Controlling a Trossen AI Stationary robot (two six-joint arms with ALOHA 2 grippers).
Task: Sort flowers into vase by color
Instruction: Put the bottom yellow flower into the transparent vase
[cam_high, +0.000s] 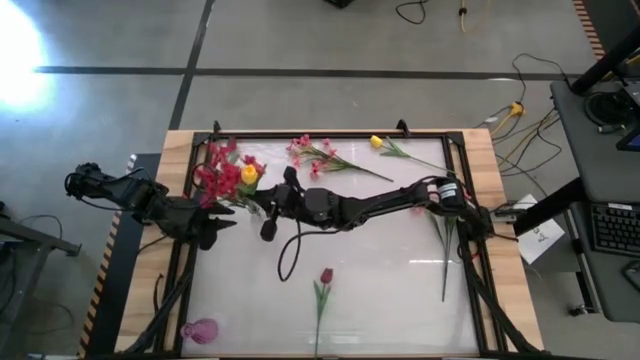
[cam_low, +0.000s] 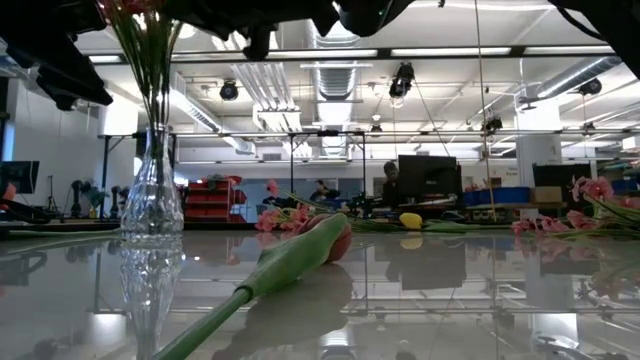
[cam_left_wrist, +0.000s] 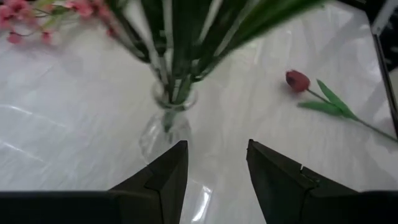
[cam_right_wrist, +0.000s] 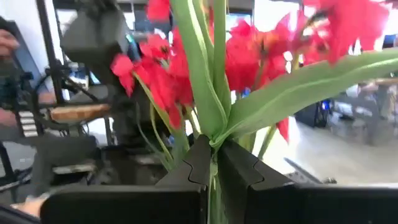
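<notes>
- White desk is carrying scattered flowers and a glass vase.
- Right tool is clenching a light, bendy yellow tulip's stem; mid-stem looks safest.
- Left tool is hanging released near the vase.

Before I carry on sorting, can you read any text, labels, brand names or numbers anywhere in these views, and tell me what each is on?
No text can be read in any view.
White paper beside the table's right edge: dark marks, too small to read.
Right arm's wrist band: coloured markings, too small to read.
Room monitors behind the table: screens dark, nothing legible.
Clear vase, flowers: no labels visible.
</notes>
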